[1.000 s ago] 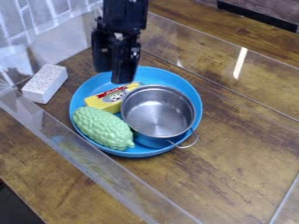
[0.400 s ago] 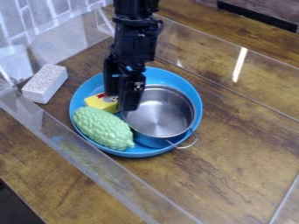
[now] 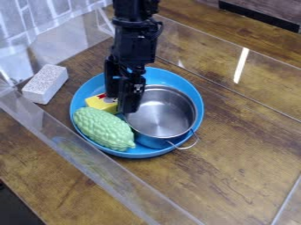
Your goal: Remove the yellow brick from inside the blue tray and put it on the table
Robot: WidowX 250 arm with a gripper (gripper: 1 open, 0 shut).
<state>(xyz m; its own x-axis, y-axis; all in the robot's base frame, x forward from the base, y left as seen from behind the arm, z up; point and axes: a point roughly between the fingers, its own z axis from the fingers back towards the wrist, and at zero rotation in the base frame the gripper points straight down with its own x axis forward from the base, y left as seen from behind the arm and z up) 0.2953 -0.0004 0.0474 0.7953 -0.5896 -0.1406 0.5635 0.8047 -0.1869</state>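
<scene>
The surface (image 3: 233, 151) beneath everything is dark brown wood grain with clear upright panels around it, and a bright streak of glare on the far panel. On it sits the blue tray (image 3: 147, 154), round and shallow, its raised rim running around three things. My black gripper (image 3: 125, 99) reaches down from the top of the view into the tray, its fingers only a little apart. I can make out nothing held between them; they are right at the yellow brick and the near side of the pot, and I cannot tell whether they touch either one.

The shiny steel pot (image 3: 161, 114) takes up the right part of the tray in this view, its mouth facing up and a thin wire loop sticking out over the tray's rim. Beside it, at the lower left, lies the green bumpy oval thing (image 3: 105, 128), along the tray's edge. Outside the tray, to the left, the grey-white speckled block (image 3: 46, 83) rests on the surface.

Smallest is the yellow brick (image 3: 100, 105), inside the tray, between the green thing and my fingers, which partly cover it. Its top carries a red-and-white printed mark, too small and too hidden for me to read.
</scene>
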